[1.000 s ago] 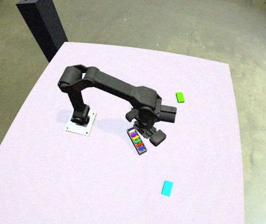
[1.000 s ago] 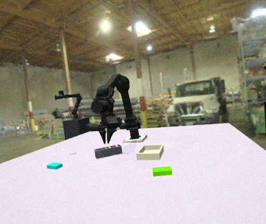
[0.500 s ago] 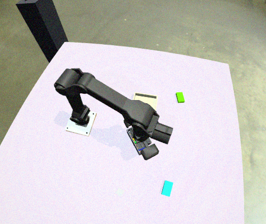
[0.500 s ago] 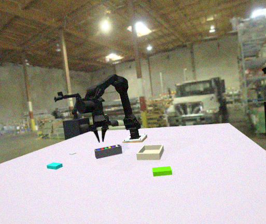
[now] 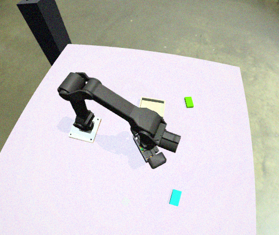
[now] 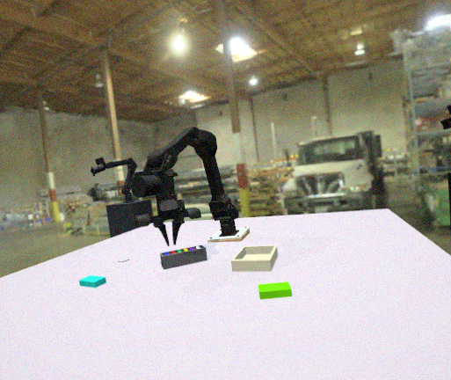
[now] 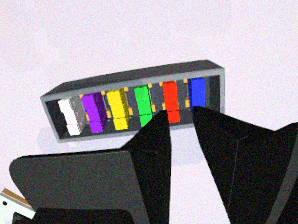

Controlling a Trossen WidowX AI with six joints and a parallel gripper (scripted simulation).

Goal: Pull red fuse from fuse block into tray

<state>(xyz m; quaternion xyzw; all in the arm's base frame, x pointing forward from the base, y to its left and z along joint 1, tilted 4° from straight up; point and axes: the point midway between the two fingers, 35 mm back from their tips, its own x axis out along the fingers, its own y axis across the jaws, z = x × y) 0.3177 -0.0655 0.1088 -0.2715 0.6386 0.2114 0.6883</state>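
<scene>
Closest to the wrist camera, the two dark fingers fill the lower half of the frame. They are drawn in to a slim gap with nothing between them, which I judge to be a width preset to slip over a single fuse without brushing its neighbours. Just beyond the tips, the gripper [image 7: 178, 115] lines up over the red fuse [image 7: 170, 99], which sits seated in the grey fuse block [image 7: 133, 78] at frame centre, between the green fuse [image 7: 141, 104] and the blue fuse [image 7: 197, 91]. That alignment suits a straight vertical pull. Only this view shows the colour order and which slot lies between the tips. The exterior view adds height: nearest the lens lie a green block [image 6: 274, 290] and a cyan block [image 6: 92, 281] on the table [image 6: 323, 330]. Behind them, the beige tray [image 6: 253, 265] stands right of centre, well apart from the block, and the fingertips hang above the block's left end without touching it. Farther back is the arm's base plate [image 6: 242, 233]. From the top view the forearm hides most of the block and part of the tray, so clearance cannot be judged there.
</scene>
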